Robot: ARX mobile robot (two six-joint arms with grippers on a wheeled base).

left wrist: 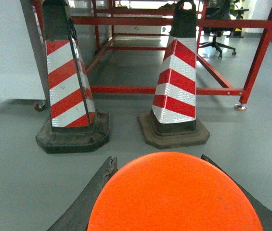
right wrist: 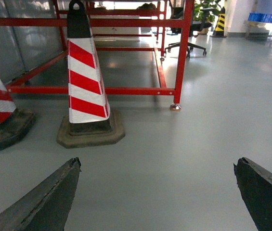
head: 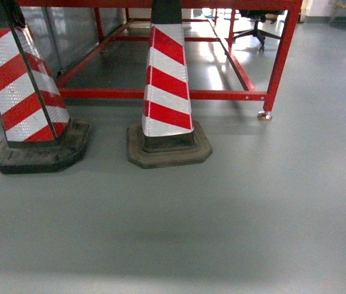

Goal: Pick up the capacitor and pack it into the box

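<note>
No box anywhere I can see, just cones point(head: 168, 86) and floor point(head: 221, 214). My left gripper point(left wrist: 174, 192) clamps an orange disc point(left wrist: 174, 192); right gripper point(right wrist: 157, 192) hangs wide open, so neither's nearer.

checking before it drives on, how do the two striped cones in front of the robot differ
In the head view the left cone leans, its top tipped left, while the right cone stands upright. The left cone's base is darker, nearly black; the right cone's base is a duller grey-brown. The left cone sits off to the side, cut by the frame edge; the right cone is near centre.

Both have red and white diagonal stripes, octagonal bases, and stand on the grey floor before the red frame.
</note>
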